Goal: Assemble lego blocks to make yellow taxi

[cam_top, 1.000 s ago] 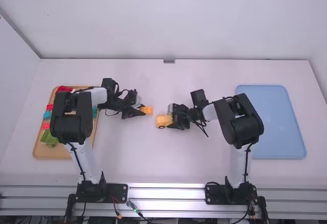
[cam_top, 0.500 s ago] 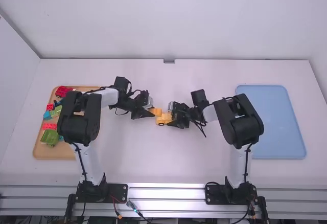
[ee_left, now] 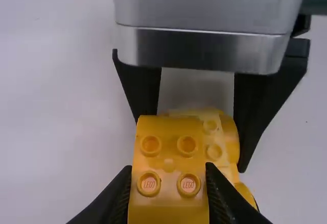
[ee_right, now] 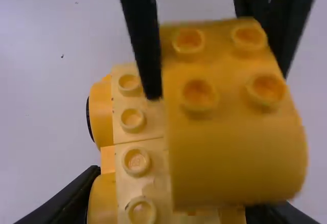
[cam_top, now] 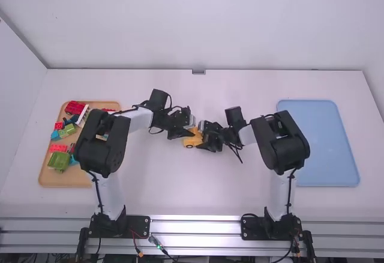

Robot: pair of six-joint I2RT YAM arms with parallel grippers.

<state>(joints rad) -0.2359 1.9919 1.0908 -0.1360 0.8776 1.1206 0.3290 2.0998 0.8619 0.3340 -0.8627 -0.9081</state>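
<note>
High view, 12 = away from cam. Yellow taxi base (cam_top: 191, 143) sits approx. mid-surface (cam_top: 156, 191), dark wheel (cam_top: 189, 146) on its 6 o'clock side. R gripper (cam_top: 205, 140) is at its 3, jaws closed on the base, one per side. L gripper (cam_top: 188, 134) comes in from the base's 10–11, jaws clamped on a yellow block (ee_left: 168, 170) w/ 4 studs up. Block is over the base, partly overlapping, toward its 12; can't tell if they're touching.

R wrist view: base has a row of studs showing beside the held block, L jaws' tips either side of the block.

Wooden tray (cam_top: 48, 178) at the surface's 9, w/ misc. parts: red pc. (cam_top: 75, 107) at tray's 12, lt. green block (cam_top: 67, 130) at 11, blue block (cam_top: 55, 135) at 10, green block (cam_top: 59, 162) at 8. Blue tray (cam_top: 321, 143) at the surface's 3.
</note>
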